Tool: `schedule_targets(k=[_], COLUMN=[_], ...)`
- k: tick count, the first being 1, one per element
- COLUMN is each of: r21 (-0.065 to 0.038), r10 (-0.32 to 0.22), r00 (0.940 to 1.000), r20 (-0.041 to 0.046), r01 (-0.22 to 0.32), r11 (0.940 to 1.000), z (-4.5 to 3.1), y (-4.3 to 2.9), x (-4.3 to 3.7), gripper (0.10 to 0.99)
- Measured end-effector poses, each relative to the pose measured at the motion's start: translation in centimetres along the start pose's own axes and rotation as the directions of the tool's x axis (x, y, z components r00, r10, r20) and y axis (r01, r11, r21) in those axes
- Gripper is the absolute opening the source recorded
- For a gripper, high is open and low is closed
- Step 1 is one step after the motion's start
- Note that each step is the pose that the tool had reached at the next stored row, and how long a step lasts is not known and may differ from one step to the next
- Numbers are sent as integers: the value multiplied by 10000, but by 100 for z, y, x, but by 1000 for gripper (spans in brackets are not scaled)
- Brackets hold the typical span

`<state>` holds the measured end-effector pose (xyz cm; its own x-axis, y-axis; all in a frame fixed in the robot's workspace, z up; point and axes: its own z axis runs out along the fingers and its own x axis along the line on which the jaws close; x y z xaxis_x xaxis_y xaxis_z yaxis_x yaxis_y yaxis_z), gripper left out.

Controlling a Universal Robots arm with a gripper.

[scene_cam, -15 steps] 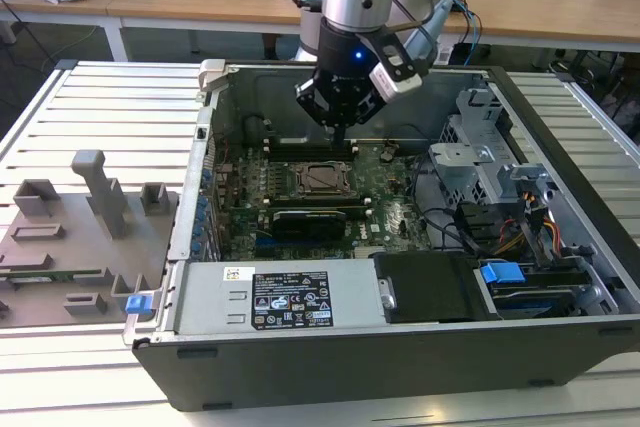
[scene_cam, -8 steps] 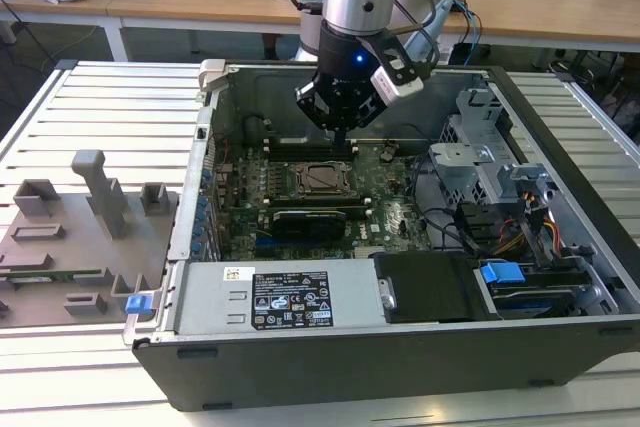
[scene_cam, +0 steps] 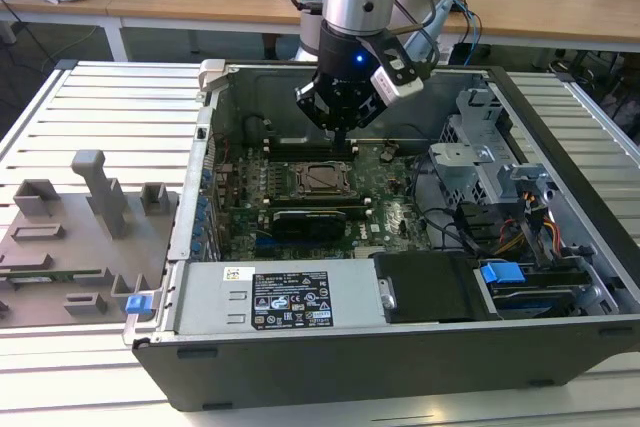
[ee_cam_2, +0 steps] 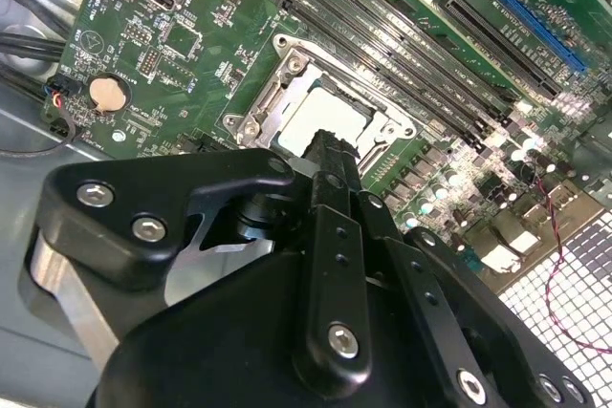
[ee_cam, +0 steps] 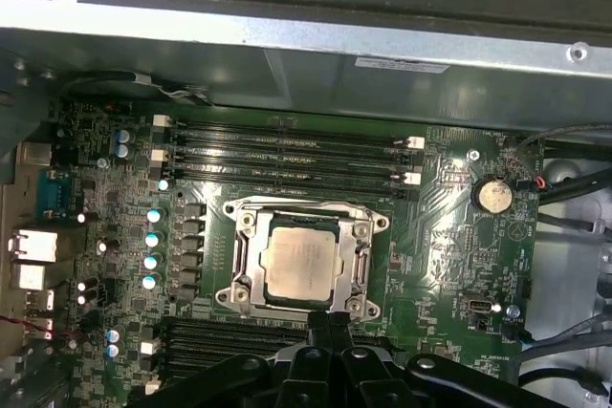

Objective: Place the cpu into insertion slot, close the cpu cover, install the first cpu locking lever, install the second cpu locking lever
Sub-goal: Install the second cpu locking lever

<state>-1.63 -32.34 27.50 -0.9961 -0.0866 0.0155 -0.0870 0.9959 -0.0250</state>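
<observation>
gripper hangs low inside the open computer case, over the motherboard. fingers look pressed together into one narrow black tip, holding nothing.

cpu sits seated in the insertion slot, right below and just ahead of the fingertip. cpu cover looks folded down flat around the chip, silver top showing through its window. in the second wrist view the tip sits at the near edge of the cover, but held several cm above it, not in contact. levers too thin to place with certainty.

memory slots lie beyond the socket from the gripper; coin cell battery off to the side.

handling, judged: the cover is thin, stiff sheet metal, smooth, so a tip could skid; press on the frame edge, never the chip top. the pin field underneath is fragile. the levers are likely springy wire, best pushed near their free ends.
</observation>
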Motion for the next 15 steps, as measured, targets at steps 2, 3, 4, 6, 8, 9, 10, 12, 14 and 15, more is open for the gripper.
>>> schedule_targets(k=[2, 3, 4, 6, 8, 9, 10, 12, 14, 15], r21=[-1, 0, 0, 0, -49, -161, -358, -548, -719, -869], r10=[0, 0, -1, 1, -1, -2, -5, -6, -8, -8], r00=[10000, 10000, 10000, 10000, 10000, 10000, 10000, 10000, 10000, 10000], r20=[1, 0, 0, 0, 4, 14, 31, 48, 62, 77], r01=[0, 0, 1, -1, 1, 2, 6, 8, 12, 15], r11=[10000, 10000, 10000, 10000, 10000, 9999, 9994, 9985, 9974, 9962], z=[7, 15, 30, 66, 90, 104, 115, 124, 134, 146], y=[0, 0, 1, -4, -50, -97, -150, -196, -249, -307], x=[0, 0, 0, 8, 34, 45, 52, 58, 64, 71], gripper=[106, 106, 106, 106, 106, 106, 106, 106, 106, 106])
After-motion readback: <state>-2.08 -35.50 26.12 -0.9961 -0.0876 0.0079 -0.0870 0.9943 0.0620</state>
